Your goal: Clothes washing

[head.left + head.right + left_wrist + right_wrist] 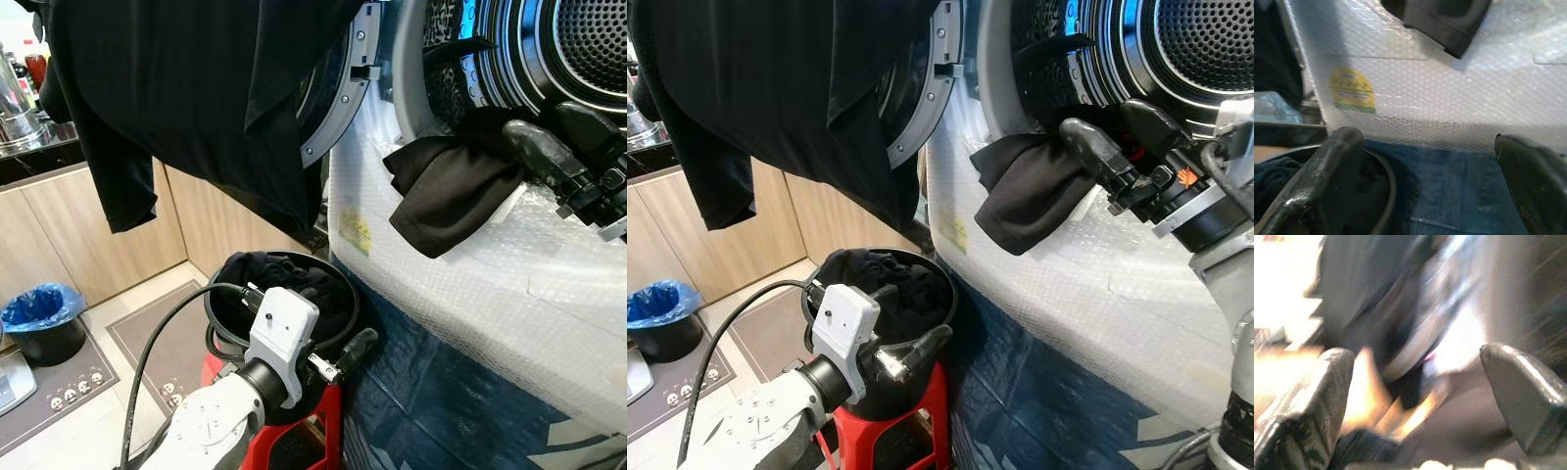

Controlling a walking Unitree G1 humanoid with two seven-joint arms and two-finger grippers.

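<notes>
One dark cloth (1029,191) is hanging half out of the washer drum (1205,44), just beside the right gripper (1107,142), whose fingers are standing wide, so I think it needs pushing in next.

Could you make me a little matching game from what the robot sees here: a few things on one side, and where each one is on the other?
Things:
1. dark garment
2. black bucket
3. black shirt
4. bin with blue liner

Places:
A. on the floor by the wooden cabinets
B. draped over the open washer door
C. hanging out of the drum opening over the bubble wrap
D. on the red stool, holding dark clothes

Pairs: 1-C, 2-D, 3-B, 4-A
</notes>
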